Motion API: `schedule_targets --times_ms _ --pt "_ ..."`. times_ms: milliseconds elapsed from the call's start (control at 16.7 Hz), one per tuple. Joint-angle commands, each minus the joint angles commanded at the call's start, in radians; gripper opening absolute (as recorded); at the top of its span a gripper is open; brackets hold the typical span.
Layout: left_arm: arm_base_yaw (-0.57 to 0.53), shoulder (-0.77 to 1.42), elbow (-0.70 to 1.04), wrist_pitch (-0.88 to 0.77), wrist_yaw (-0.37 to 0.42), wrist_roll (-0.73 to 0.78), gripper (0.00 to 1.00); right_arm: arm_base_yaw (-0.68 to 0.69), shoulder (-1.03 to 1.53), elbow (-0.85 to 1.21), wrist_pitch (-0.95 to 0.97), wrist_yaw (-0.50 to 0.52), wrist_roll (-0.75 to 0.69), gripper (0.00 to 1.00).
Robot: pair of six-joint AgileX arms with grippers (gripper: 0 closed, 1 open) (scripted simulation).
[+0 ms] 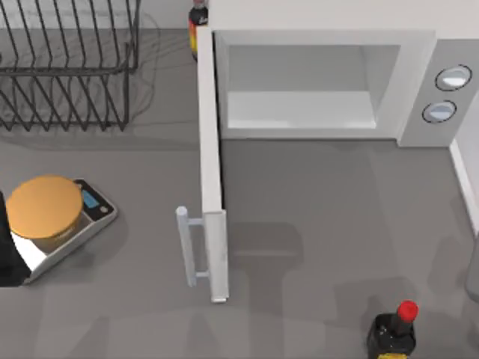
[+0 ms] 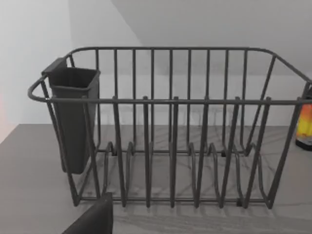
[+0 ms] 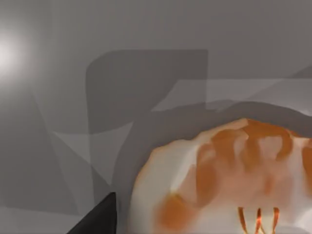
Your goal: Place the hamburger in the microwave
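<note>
The small pale-tan bun-like hamburger with orange-brown patches (image 3: 229,185) is filling much of the right wrist view, running off the frame's edge, close under the camera with grey bench (image 3: 58,122) behind it. A dark fingertip (image 3: 97,219) is poking in beside it — whether the right pincer is pinching the bun I cannot tell. On the overhead view the hamburger's spot cannot be made out.

The large white box microwave (image 1: 322,82) is sitting at the back of the bench, its white door with bar handle (image 1: 209,179) swinging wide open toward the front, showing a pale cavity and two round grey knobs (image 1: 447,93).

The left arm (image 1: 11,254) is sitting at the left edge, partly cut off; its wrist camera is facing a dark wire dish rack (image 2: 170,126), and its pincer's state cannot be told.
</note>
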Motion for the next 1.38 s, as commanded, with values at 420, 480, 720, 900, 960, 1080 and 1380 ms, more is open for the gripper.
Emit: schedule_targets --times_ms 420,480,720,900,960,1080,1380 --pt "0.0 0.0 0.0 0.0 0.0 0.0 1.0 0.0 0.0 0.0 0.0 0.0 0.0 0.62" --pt "0.0 0.0 0.0 0.0 0.0 0.0 1.0 0.0 0.0 0.0 0.0 0.0 0.0 0.55" --pt "0.0 0.0 0.0 0.0 0.0 0.0 1.0 0.0 0.0 0.0 0.0 0.0 0.0 0.25" --pt "0.0 0.0 0.0 0.0 0.0 0.0 1.0 0.0 0.0 0.0 0.0 0.0 0.0 0.02" --pt "0.0 0.0 0.0 0.0 0.0 0.0 1.0 0.0 0.0 0.0 0.0 0.0 0.0 0.0" --pt "0.0 0.0 0.0 0.0 0.0 0.0 1.0 0.0 0.0 0.0 0.0 0.0 0.0 0.0" --pt "0.0 0.0 0.0 0.0 0.0 0.0 1.0 0.0 0.0 0.0 0.0 0.0 0.0 0.0"
